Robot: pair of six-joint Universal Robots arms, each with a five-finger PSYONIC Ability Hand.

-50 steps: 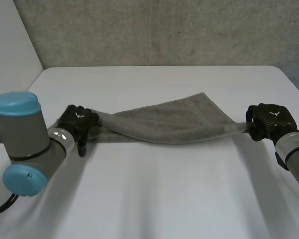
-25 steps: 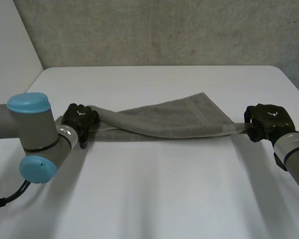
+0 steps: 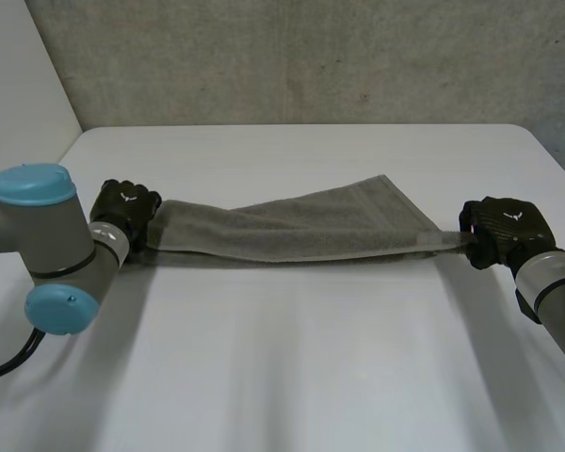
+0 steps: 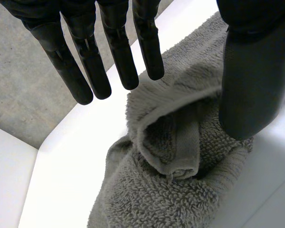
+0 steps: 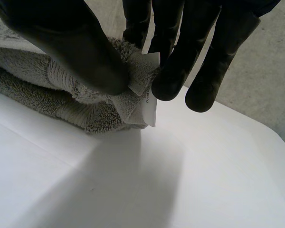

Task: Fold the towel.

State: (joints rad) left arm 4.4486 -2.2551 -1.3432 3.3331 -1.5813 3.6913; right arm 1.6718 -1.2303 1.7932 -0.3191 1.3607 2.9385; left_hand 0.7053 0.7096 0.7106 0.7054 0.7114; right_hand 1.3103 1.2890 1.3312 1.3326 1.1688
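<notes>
We have the towel (image 3: pixel 301 226) lying as a long grey band across the middle of the white tabletop (image 3: pixel 292 367), strung between the two hands. Our left hand (image 3: pixel 122 209) sits at its left end and our right hand (image 3: pixel 504 226) at its right end.

In the right wrist view the thumb and fingers (image 5: pixel 178 66) are pinched together on the right-hand corner, where a small white label (image 5: pixel 150 99) sticks out. In the left wrist view the fingers (image 4: pixel 118 57) are straight and spread apart above the bunched left end, clamped on nothing.

We judge the task to be partly done. The towel looks doubled over along its length, with stacked layers showing at the right corner. The result is rough, though: one corner peaks toward the far side right of centre, and the left end is rumpled into a loose roll. What we think is left is squaring up that first fold and then folding end to end.

Some things we cannot settle. Our left arm (image 3: pixel 47 235) covers part of the left hand, and the wrist view does not make plain whether the left thumb (image 4: pixel 251 80) touches the cloth. We cannot count the layers along the middle, and the label's print is too small to read.
</notes>
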